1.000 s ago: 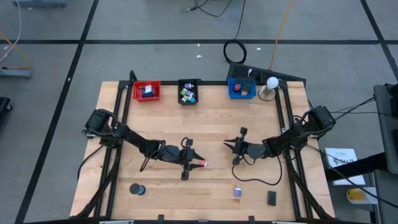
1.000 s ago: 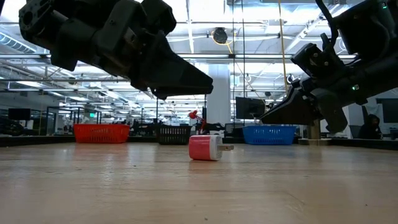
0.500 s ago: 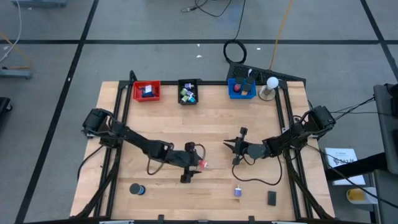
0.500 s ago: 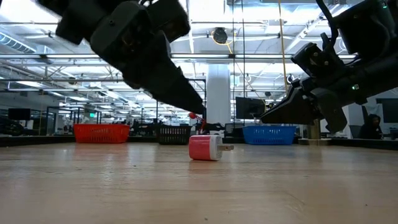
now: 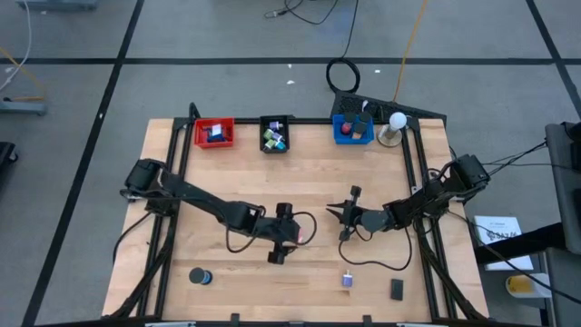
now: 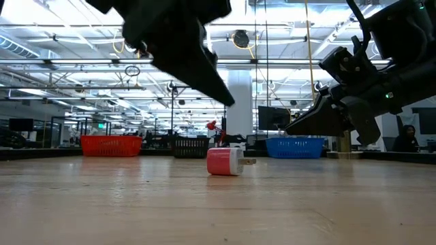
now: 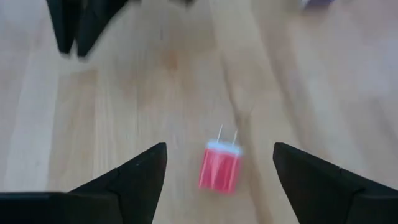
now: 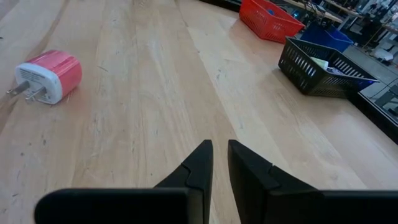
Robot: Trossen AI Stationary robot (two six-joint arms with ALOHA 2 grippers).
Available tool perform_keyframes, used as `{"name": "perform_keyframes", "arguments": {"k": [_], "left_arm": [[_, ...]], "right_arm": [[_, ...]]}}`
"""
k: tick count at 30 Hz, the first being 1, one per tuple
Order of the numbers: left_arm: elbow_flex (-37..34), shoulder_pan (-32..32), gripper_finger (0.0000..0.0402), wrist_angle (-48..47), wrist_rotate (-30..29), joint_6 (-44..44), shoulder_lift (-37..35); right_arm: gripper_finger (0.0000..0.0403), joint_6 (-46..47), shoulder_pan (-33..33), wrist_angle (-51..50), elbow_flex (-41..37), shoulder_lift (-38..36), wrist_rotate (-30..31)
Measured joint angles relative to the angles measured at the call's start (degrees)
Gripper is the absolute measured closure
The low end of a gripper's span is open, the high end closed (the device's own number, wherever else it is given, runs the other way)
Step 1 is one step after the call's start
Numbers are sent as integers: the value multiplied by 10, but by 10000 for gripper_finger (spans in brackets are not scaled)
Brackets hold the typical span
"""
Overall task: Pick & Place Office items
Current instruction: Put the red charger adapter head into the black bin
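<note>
With its two fingers spread wide, the left claw [image 7: 219, 163] hangs right above the red plug adapter [image 5: 297, 238], which lies on its side on the bare wood of the table [image 5: 236, 173], prongs free, nothing gripping it. From table height, that adapter [image 6: 225, 162] sits alone while the left arm's dark bulk looms over it. Just right of the adapter, apart from it, the right claw [image 5: 333, 213] waits above the wood with its fingers all but pressed together, holding nothing. Far behind the adapter, along the table's back edge, stand the red tray [image 5: 214, 133], the black tray [image 5: 274, 133] and the blue tray [image 5: 352, 129], each with small items inside. Nearer the front edge than the adapter lie a round black-and-blue disc [image 5: 199, 276], a small purple block [image 5: 348, 280] and a black block [image 5: 398, 289].
</note>
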Motion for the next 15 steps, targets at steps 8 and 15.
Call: {"name": "perform_keyframes", "arguments": {"k": [8, 15], "left_arm": [[-1, 10, 126, 20, 4, 43, 70], [-1, 9, 190, 22, 16, 41, 88]], "right_arm": [[358, 1, 0, 1, 0, 0, 0], [358, 1, 0, 0, 0, 0, 0]]}}
